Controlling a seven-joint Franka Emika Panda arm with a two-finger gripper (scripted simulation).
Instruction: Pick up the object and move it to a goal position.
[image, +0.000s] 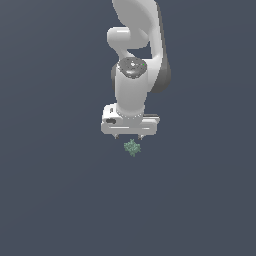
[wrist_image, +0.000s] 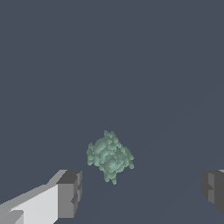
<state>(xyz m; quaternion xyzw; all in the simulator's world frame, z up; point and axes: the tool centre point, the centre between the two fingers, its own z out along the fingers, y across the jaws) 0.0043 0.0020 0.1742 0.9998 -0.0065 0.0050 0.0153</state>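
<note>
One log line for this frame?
phase: approach | end effector: open, above green lump | contact: none | lump: not yet picked up

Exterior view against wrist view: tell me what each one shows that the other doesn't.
Only the exterior view shows the white arm hanging over the scene, with the gripper just above the object. Only the wrist view shows the object's bumpy, mottled green surface up close and the two dark fingertips spread wide, neither touching it. Both show the object, the open gripper and the plain dark grey floor.
</note>
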